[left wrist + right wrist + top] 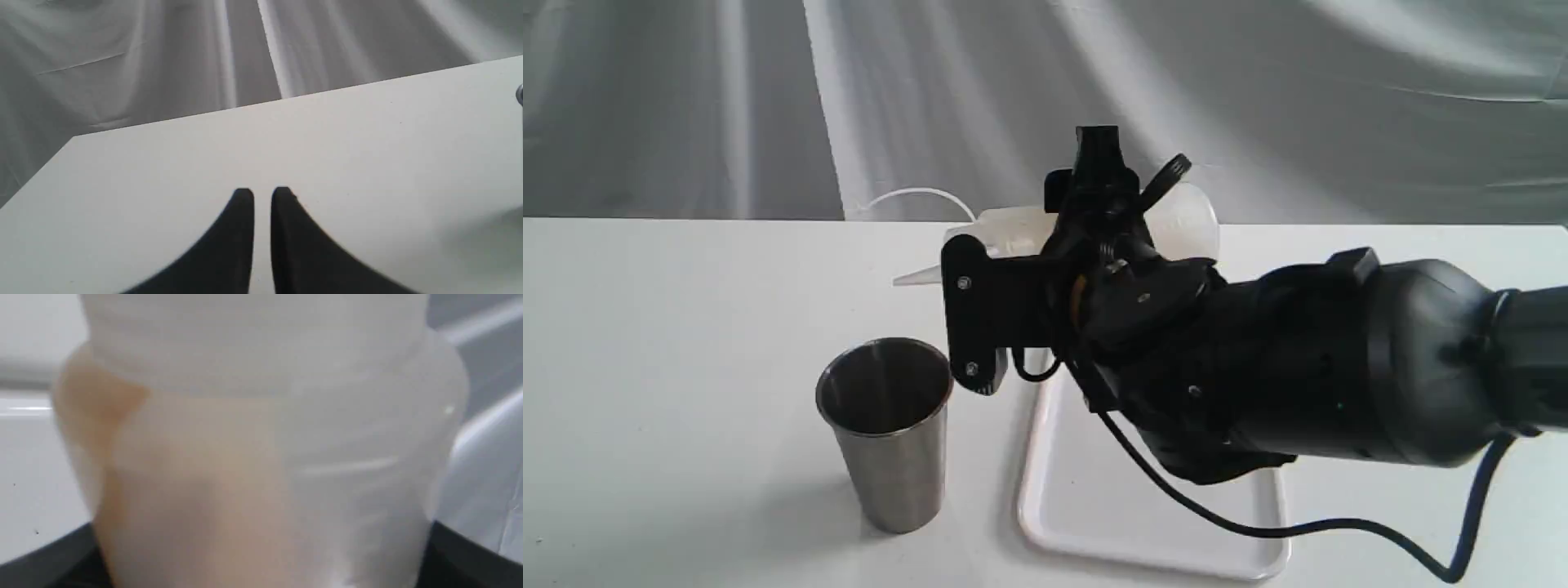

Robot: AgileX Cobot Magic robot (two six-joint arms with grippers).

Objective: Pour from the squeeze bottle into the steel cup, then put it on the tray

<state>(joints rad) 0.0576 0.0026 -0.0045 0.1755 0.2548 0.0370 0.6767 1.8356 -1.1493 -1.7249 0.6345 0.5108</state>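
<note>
Right gripper [1104, 214]: fingers clamped on squeeze bottle [1011, 230], tipped sideways with nozzle at 9 o'clock, apparently to pour into steel cup [888, 441]. Left gripper [262, 196]: fingers together, idle.

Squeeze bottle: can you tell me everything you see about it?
The squeeze bottle is cloudy whitish plastic with a cone nozzle and a thin looping strap. The right gripper holds it tipped on its side in the air, nozzle pointing left, higher than the steel cup. Amber liquid shows inside.
</note>
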